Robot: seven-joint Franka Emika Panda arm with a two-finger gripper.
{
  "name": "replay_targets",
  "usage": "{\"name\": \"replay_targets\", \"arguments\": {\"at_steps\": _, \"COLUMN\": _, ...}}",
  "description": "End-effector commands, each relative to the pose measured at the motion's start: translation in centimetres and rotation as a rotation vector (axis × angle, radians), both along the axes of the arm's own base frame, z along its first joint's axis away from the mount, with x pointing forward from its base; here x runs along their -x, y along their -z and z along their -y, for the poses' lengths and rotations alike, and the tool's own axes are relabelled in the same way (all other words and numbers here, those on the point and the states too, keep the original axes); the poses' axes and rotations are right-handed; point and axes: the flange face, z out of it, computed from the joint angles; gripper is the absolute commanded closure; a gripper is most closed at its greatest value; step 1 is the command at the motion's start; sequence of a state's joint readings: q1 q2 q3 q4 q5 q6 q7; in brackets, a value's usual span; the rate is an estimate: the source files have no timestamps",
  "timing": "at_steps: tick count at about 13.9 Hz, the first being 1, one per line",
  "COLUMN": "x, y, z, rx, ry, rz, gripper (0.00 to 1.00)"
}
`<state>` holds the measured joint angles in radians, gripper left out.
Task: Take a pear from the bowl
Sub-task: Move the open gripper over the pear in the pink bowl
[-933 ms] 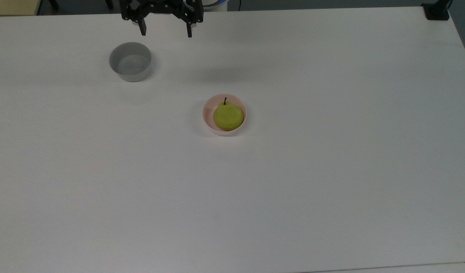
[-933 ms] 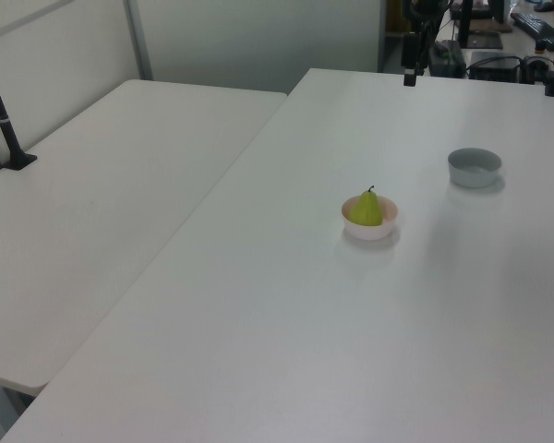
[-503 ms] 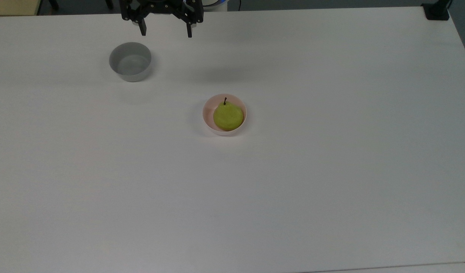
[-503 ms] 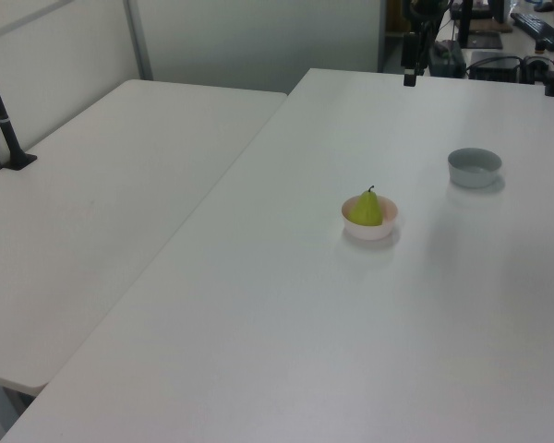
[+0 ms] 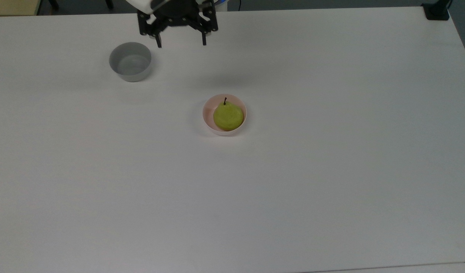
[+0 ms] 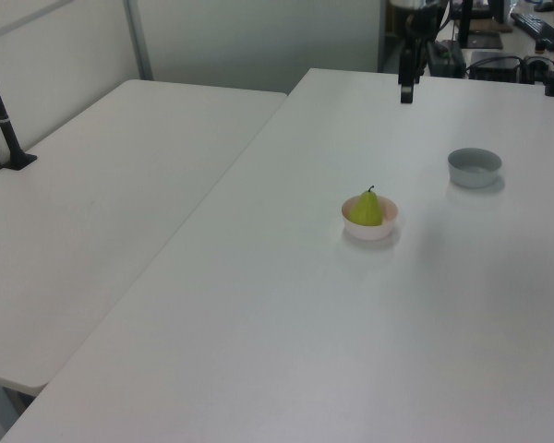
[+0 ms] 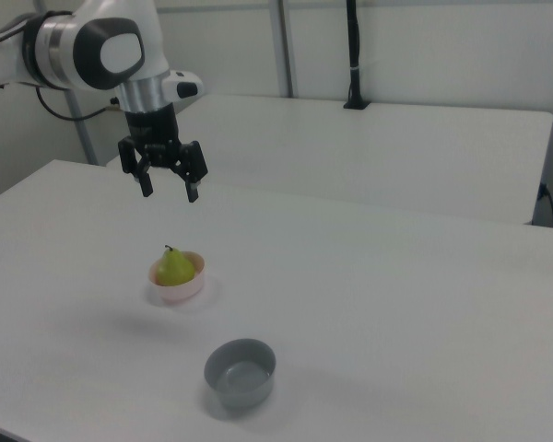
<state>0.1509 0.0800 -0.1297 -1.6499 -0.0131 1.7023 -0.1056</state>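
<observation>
On the white tabletop (image 5: 331, 170), mid-surface, the pear (image 5: 227, 116) sits stem-up in the pink bowl (image 5: 207, 113). Your claw (image 5: 180, 41) hangs spread and empty near the far edge — grip the pear's wide belly gently; it's likely firm, smooth and light.

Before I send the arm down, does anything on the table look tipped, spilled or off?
Nothing stands out. The pear sits stem-up in the pink bowl, the grey bowl stands upright and empty, and the open gripper hangs above the table, apart from both.
</observation>
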Motion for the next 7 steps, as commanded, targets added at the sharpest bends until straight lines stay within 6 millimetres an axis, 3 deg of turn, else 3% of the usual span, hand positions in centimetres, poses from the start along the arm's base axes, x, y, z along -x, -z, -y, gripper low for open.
{"name": "replay_targets", "arguments": {"at_steps": 1, "x": -1.2, "y": 4.1, "z": -2.6, "rx": 0.0, "ry": -0.111, "rz": -0.02, "gripper": 0.0}}
{"name": "replay_targets", "arguments": {"at_steps": 3, "x": -1.8, "y": 7.7, "z": -5.1, "rx": 0.002, "ry": -0.161, "rz": -0.018, "gripper": 0.0}}
{"name": "replay_targets", "arguments": {"at_steps": 7, "x": -3.3, "y": 12.9, "z": -7.5, "rx": 0.008, "ry": -0.187, "rz": -0.014, "gripper": 0.0}}
